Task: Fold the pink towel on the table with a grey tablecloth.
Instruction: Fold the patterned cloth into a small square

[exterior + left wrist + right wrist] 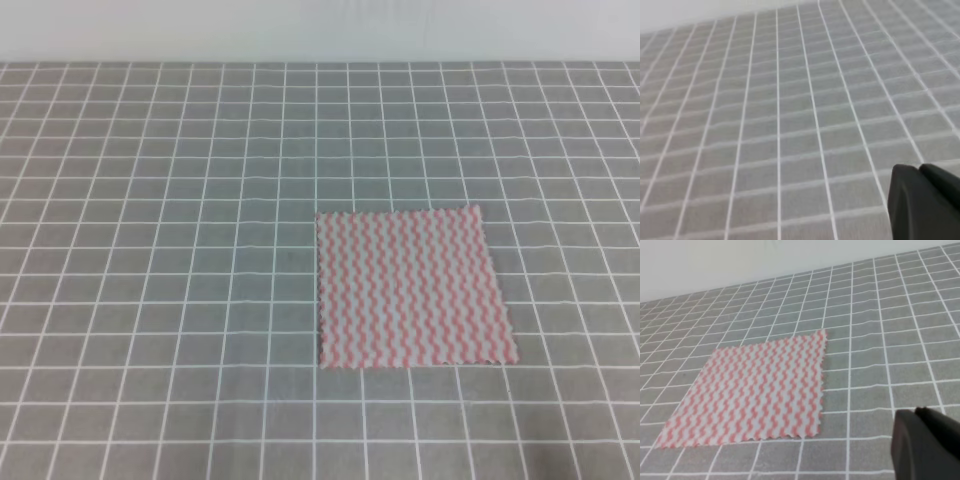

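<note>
The pink towel (pixel 411 288) lies flat and unfolded on the bench (pixel 150 300), right of centre. Folding hasn't begun; next, a pincer must grab an edge. Whether either pincer is apart or together, I cannot tell.

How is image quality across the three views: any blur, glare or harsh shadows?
Exterior high: soft, even light, mildly blurry, pink towel legible. Left wrist: blurriest, only grey tablecloth and a dark left gripper part. Right wrist: sharpest, right gripper part defocused. No glare or harsh shadows.
</note>
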You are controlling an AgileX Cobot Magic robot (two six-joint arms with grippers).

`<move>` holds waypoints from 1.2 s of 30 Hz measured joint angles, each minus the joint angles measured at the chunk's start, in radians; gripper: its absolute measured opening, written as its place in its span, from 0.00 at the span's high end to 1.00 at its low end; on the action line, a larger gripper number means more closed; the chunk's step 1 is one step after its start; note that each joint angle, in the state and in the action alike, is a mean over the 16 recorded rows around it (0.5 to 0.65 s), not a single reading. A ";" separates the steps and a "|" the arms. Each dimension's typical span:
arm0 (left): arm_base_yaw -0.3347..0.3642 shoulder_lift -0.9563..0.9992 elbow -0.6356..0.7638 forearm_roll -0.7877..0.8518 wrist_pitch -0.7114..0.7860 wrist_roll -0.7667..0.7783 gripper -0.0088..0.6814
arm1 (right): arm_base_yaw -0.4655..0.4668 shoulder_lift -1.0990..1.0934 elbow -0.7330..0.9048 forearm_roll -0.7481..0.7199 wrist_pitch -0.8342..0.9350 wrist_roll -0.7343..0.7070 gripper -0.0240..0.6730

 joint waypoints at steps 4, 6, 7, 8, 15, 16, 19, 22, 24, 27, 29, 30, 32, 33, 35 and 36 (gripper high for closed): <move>0.000 -0.002 0.002 -0.034 -0.084 -0.051 0.99 | 0.000 0.000 0.002 0.153 -0.028 0.002 0.99; 0.000 -0.002 0.002 -0.064 -0.134 -0.093 0.99 | 0.000 0.000 0.002 0.271 -0.043 0.002 0.99; 0.000 0.000 0.000 -0.079 -0.157 -0.115 0.99 | 0.000 0.000 0.002 0.336 -0.053 0.002 0.99; 0.000 0.000 0.000 -0.095 -0.181 -0.139 0.99 | 0.000 0.000 0.002 0.400 -0.063 0.001 0.99; 0.000 -0.002 0.002 -0.190 -0.326 -0.308 0.99 | 0.000 0.001 0.003 0.809 -0.156 -0.037 0.99; 0.000 -0.002 0.002 -0.197 -0.339 -0.329 0.99 | 0.000 0.001 0.005 0.860 -0.169 -0.044 0.99; 0.000 -0.002 0.002 -0.209 -0.369 -0.390 0.99 | 0.000 0.001 0.005 0.936 -0.196 -0.066 0.99; 0.000 -0.002 0.002 -0.210 -0.387 -0.429 0.99 | 0.000 0.001 0.009 0.957 -0.212 -0.091 0.99; 0.000 -0.004 0.003 -0.210 -0.401 -0.448 0.99 | 0.001 0.001 0.009 0.947 -0.206 -0.118 0.99; 0.000 -0.003 0.003 -0.210 -0.419 -0.475 0.99 | 0.001 0.001 0.009 0.943 -0.176 -0.166 0.99; 0.000 -0.003 0.003 -0.210 -0.430 -0.491 0.99 | 0.001 0.001 0.009 0.941 -0.153 -0.196 0.99; 0.000 -0.003 0.003 -0.210 -0.436 -0.496 0.99 | 0.001 0.001 0.009 0.940 -0.143 -0.210 0.99; 0.000 -0.003 0.003 -0.212 -0.451 -0.506 0.99 | 0.002 0.001 0.009 0.940 -0.127 -0.239 0.99; 0.000 -0.003 0.003 -0.215 -0.458 -0.512 0.99 | 0.002 0.001 0.009 0.942 -0.120 -0.253 0.99; 0.000 -0.003 0.003 -0.224 -0.472 -0.525 0.99 | 0.002 0.001 0.009 0.953 -0.111 -0.282 0.99; 0.000 -0.003 0.003 -0.230 -0.477 -0.531 0.99 | 0.002 0.001 0.009 0.959 -0.109 -0.296 0.99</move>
